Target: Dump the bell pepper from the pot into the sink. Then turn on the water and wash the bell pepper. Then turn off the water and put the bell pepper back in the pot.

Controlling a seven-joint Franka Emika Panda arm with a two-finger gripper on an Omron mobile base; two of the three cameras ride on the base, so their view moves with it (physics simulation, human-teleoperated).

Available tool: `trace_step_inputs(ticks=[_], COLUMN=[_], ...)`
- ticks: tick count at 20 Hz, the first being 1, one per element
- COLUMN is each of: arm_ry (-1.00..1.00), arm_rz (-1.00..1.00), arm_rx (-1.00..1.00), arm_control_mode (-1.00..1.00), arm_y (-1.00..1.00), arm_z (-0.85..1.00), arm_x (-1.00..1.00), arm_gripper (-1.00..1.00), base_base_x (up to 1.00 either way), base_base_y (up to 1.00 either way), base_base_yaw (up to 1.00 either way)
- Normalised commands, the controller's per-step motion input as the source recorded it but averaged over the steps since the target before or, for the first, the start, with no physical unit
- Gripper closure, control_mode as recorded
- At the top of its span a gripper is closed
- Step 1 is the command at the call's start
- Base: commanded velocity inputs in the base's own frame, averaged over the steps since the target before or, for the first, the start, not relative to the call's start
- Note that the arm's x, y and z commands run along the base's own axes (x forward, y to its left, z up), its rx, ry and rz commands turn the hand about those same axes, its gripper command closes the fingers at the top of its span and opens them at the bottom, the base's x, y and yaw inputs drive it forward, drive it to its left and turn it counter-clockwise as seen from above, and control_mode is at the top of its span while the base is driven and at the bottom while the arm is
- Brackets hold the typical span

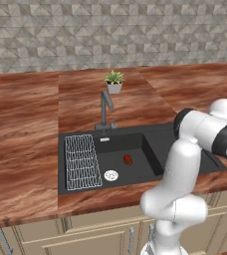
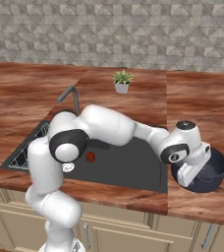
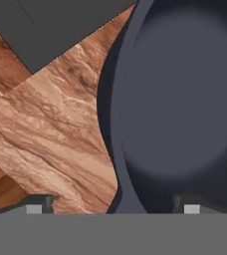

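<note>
The bell pepper (image 1: pixel 128 160) (image 2: pixel 90 157), a tiny red lump, lies on the floor of the black sink (image 1: pixel 140 149) (image 2: pixel 128 165) near the round silver drain (image 1: pixel 111 175) (image 2: pixel 68 168). On the wooden counter just right of the sink stands the navy-blue pot (image 2: pixel 217 170) (image 3: pixel 185 99), upright. My gripper (image 2: pixel 191 183) (image 3: pixel 113 206) is at the pot's near rim, open. One fingertip is outside the wall over the counter and the other is inside the pot. No stream runs from the dark grey faucet (image 1: pixel 105 107) (image 2: pixel 70 96).
A wire grid rack (image 1: pixel 81 162) covers the sink's left part, and a flat black ledge (image 1: pixel 170 144) forms its right part. A small potted plant (image 1: pixel 114 81) (image 2: pixel 122 81) stands behind the faucet. Cabinet fronts run below the counter edge.
</note>
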Motion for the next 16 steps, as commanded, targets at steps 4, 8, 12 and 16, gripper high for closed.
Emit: trace_step_inputs(ticks=[4,8,12,16], arm_ry=[-0.04,0.00,0.00,0.00], arm_rz=[-0.08,-0.15,-0.19,-0.19], arm_rx=[0.00,0.03,0.05,0.10], arm_control_mode=[-1.00,-1.00,-1.00,-1.00], arm_y=[0.29,0.38,0.42,0.57], arm_z=[0.40,0.65,0.50,0.24], arm_x=[0.00,-0.04,-0.08,0.00], arm_gripper=[-1.00,-1.00,-1.00,-1.00], base_base_x=[0.00,0.00,0.00,0.00], base_base_y=[0.00,0.00,0.00,0.00], base_base_yaw=[0.00,0.00,0.00,0.00])
